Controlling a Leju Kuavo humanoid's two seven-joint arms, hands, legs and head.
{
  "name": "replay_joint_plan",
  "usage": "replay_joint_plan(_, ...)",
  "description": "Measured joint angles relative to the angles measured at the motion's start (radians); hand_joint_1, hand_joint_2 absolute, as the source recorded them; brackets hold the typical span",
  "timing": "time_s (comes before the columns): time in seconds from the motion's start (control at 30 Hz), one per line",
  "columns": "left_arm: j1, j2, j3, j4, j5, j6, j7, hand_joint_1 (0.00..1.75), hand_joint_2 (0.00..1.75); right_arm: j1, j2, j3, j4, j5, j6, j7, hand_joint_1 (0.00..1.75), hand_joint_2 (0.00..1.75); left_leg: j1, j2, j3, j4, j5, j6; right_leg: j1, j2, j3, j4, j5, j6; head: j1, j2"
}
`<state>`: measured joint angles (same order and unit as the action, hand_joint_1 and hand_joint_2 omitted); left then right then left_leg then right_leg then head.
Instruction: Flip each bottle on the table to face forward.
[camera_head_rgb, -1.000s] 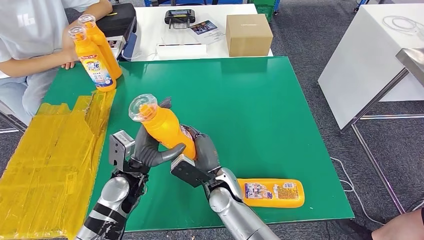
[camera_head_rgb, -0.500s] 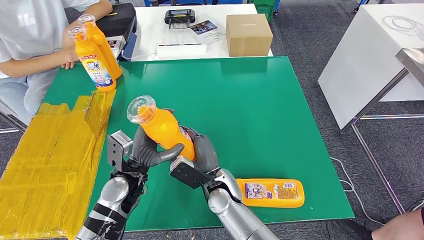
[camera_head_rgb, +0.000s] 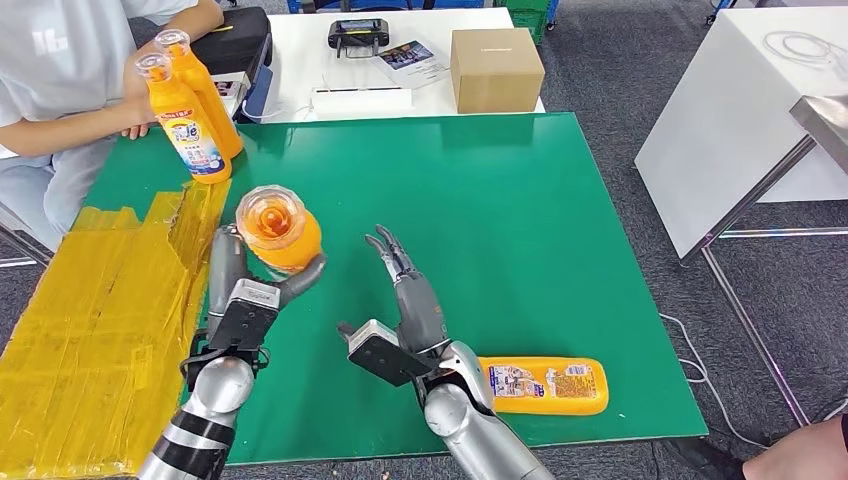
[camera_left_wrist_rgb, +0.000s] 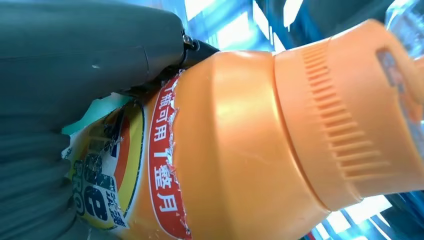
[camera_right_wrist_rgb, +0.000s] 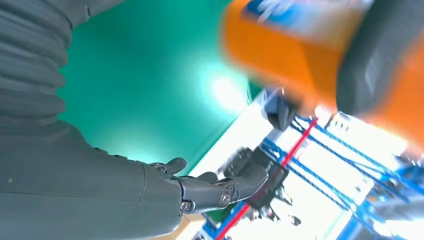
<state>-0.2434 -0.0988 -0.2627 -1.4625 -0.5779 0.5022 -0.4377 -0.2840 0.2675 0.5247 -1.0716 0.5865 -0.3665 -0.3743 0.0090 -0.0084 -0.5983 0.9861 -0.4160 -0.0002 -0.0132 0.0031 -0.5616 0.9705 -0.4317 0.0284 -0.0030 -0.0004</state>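
The left hand grips 1 orange bottle high up at 10 o'clock, alone. The right hand is open and empty. The bottle could slip and fall on the green table.

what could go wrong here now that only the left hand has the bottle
1. The left hand alone holds the raised bottle; the right hand is open beside it, so the bottle might slip or twist.
2. Two standing bottles and a person's arm are near the table's far left corner; a wide swing could knock them.
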Motion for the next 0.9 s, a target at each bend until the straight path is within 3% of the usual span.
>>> replay_joint_plan(0.1, 0.003, 0.036, 0.046, 0.006, -0.275, 0.135, 0.055, 1.75, 1.75, 0.029, -0.022, -0.001, -0.086, 0.006, -0.004, 0.006, 0.00, 1.75, 0.000, 0.000, 0.000, 0.000, 0.000, 0.000, 0.000, 0.000, 0.000, 0.000, 0.000, 0.000, 0.000, 0.000)
replay_joint_plan(0.17, 0.011, 0.068, 0.077, 0.017, -0.429, 0.173, 0.099, 1.75, 1.75, 0.044, -0.038, -0.003, -0.136, 0.007, -0.008, 0.009, 0.00, 1.75, 0.000, 0.000, 0.000, 0.000, 0.000, 0.000, 0.000, 0.000, 0.000, 0.000, 0.000, 0.000, 0.000, 0.000)
replay_joint_plan(0.33, 0.034, 0.127, 0.131, 0.047, -0.561, 0.191, 0.152, 1.75, 1.75, 0.072, -0.070, -0.013, -0.218, 0.006, -0.015, 0.011, 0.00, 1.75, 0.000, 0.001, 0.000, 0.000, 0.000, 0.000, 0.000, 0.001, -0.001, 0.000, 0.000, 0.000, 0.000, 0.000)
replay_joint_plan(0.47, 0.042, 0.191, 0.162, 0.110, -0.768, 0.171, 0.265, 1.75, 1.75, 0.093, -0.091, -0.027, -0.275, -0.022, -0.022, 0.000, 0.00, 1.75, 0.000, 0.002, 0.000, 0.000, 0.000, 0.000, 0.000, 0.002, -0.001, 0.000, 0.000, 0.000, 0.000, 0.000)
replay_joint_plan(0.67, 0.058, 0.317, 0.229, 0.254, -0.764, 0.153, 0.269, 1.75, 1.75, 0.125, -0.135, -0.069, -0.362, -0.083, 0.002, -0.021, 0.00, 1.75, 0.001, 0.004, 0.000, 0.000, 0.000, 0.000, 0.001, 0.004, -0.002, 0.000, 0.000, 0.000, 0.000, 0.000)
replay_joint_plan(0.9, 0.070, 0.377, 0.263, 0.376, -0.852, 0.188, 0.249, 1.75, 1.75, 0.126, -0.160, -0.092, -0.393, -0.135, 0.026, -0.048, 0.00, 1.75, 0.001, 0.004, -0.001, -0.001, 0.000, 0.000, 0.001, 0.004, -0.002, 0.000, 0.000, -0.001, 0.000, 0.000)
